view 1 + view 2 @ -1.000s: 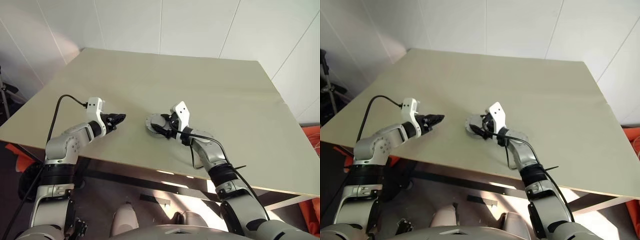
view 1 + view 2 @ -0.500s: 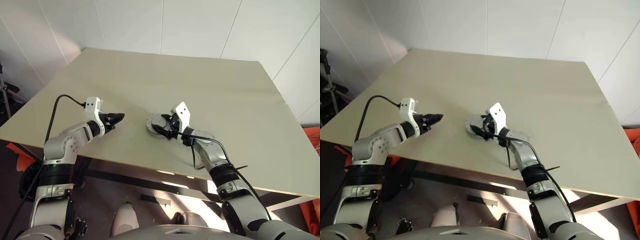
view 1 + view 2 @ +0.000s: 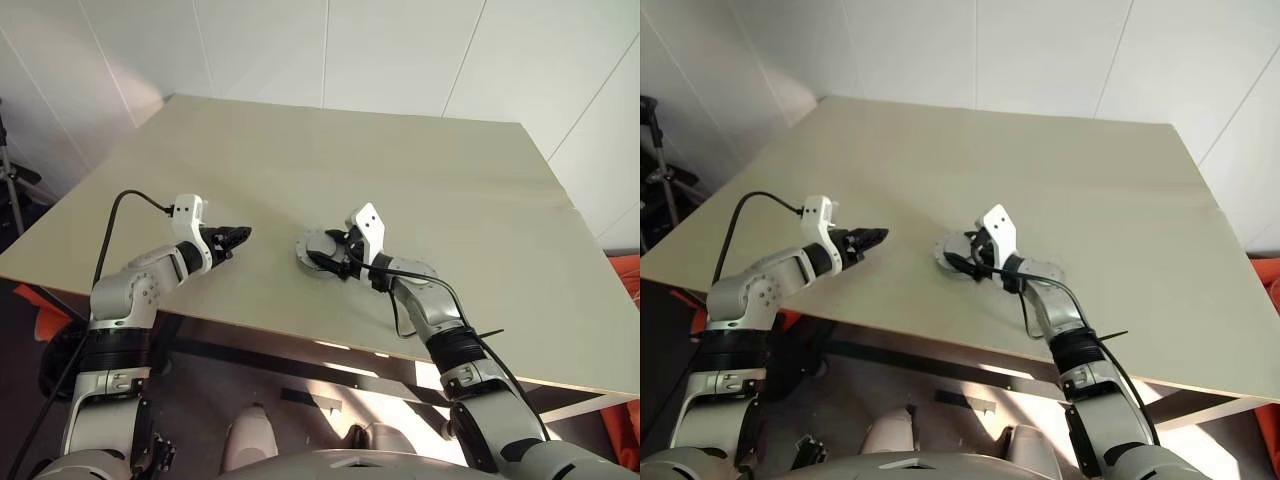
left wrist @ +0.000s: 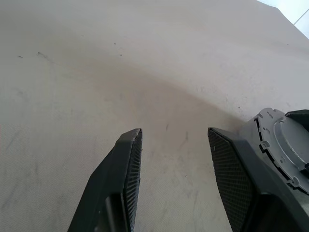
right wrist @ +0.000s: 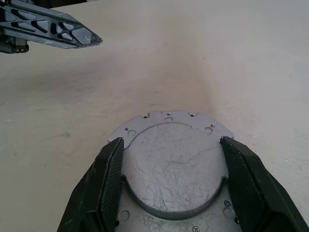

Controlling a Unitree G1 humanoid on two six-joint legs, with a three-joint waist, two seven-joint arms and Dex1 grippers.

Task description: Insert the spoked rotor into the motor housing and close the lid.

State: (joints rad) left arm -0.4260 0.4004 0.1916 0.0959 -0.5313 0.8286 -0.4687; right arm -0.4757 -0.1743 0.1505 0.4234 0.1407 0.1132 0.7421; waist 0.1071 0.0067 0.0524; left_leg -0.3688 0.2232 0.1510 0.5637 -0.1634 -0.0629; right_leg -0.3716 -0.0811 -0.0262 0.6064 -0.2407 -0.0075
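Note:
A grey round lid (image 5: pixel 172 166) with a scratched raised face and a holed flange sits on the motor housing near the table's front edge (image 3: pixel 312 245). My right gripper (image 5: pixel 171 141) reaches over it, one finger on each side of the raised face and its pads against the rim. My left gripper (image 3: pixel 240 236) hovers just above the table to the lid's left, pointing at it. Its fingers are apart with nothing between them (image 4: pixel 174 130). The lid's edge (image 4: pixel 282 145) shows beside one left finger. The spoked rotor is hidden.
The beige table (image 3: pixel 420 180) stretches wide behind and to both sides of the lid. Its front edge (image 3: pixel 280 330) runs close under both arms. White walls stand behind the table. A black cable (image 3: pixel 120 215) trails from the left wrist.

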